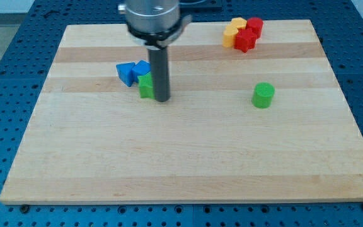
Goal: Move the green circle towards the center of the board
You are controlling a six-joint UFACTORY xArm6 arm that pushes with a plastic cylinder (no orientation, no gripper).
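My tip (162, 99) sits left of centre, hard against a green block, far from the green circle

The rod comes down from the top edge of the wooden board (181, 170) and its lower end rests on the wood just beside the right face of a small green block (145, 86), whose shape I cannot make out. Two blue blocks (133, 71) crowd in behind that green one, toward the top left corner. The green circle (263, 95) stands alone on the right half, nearer the middle than the right edge, well apart from the tip. Up by the top right corner, yellow blocks (232, 32) and red blocks (249, 34) huddle in one touching cluster. There are no jaws on this arm, just the plain dark rod, so nothing is pinched
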